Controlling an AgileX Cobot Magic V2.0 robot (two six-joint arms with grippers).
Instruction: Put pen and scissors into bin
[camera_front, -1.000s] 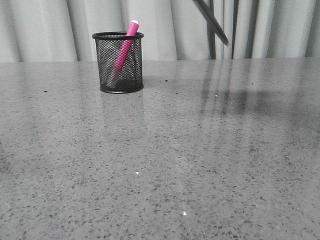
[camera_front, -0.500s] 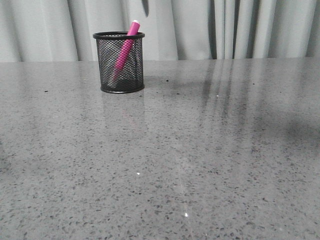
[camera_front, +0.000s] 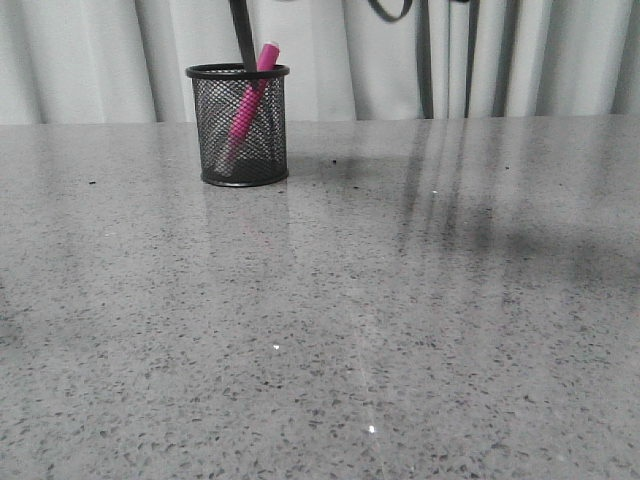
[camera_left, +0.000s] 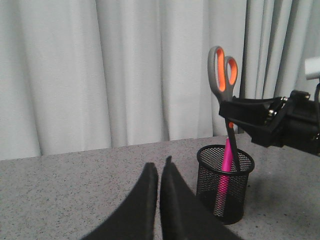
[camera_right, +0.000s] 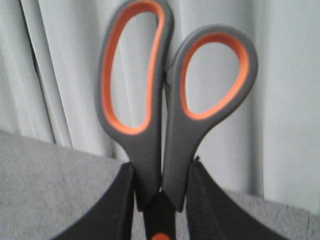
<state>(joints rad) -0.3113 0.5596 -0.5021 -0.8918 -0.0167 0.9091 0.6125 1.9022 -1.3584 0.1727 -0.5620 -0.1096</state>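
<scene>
Two task things already meet at the bin (camera_front: 238, 125) in the front view: it stands on the grey speckled desk (camera_front: 400, 320) at about 11 o'clock from the desk's middle, close to the pale curtain (camera_front: 90, 60). The pen (camera_front: 249, 100) leans inside it, white end poking over the rim toward 1 o'clock. A dark blade of the scissors (camera_front: 242, 35) comes down from the frame's upper edge and meets the rim just beside the pen; only a bit of the right gripper shows here, at that edge.

From the left wrist, the left gripper (camera_left: 159, 175) has its fingers (camera_left: 145, 200) pressed together with nothing between them, well above the desk (camera_left: 60, 190). The bin (camera_left: 225, 185) stands beyond them at about 2 o'clock, the pen (camera_left: 224, 172) upright in it. The scissors (camera_left: 226, 95) hang point down, handles at 12 o'clock, blades dipping inside the rim beside the pen, clamped near the orange pivot by the right gripper (camera_left: 250, 117).

From the right wrist, the right gripper (camera_right: 160, 200) pinches the scissors (camera_right: 165, 110) just beneath the handle loops, one dark finger on each side, the loops standing at 12 o'clock against the curtain (camera_right: 285, 75).
</scene>
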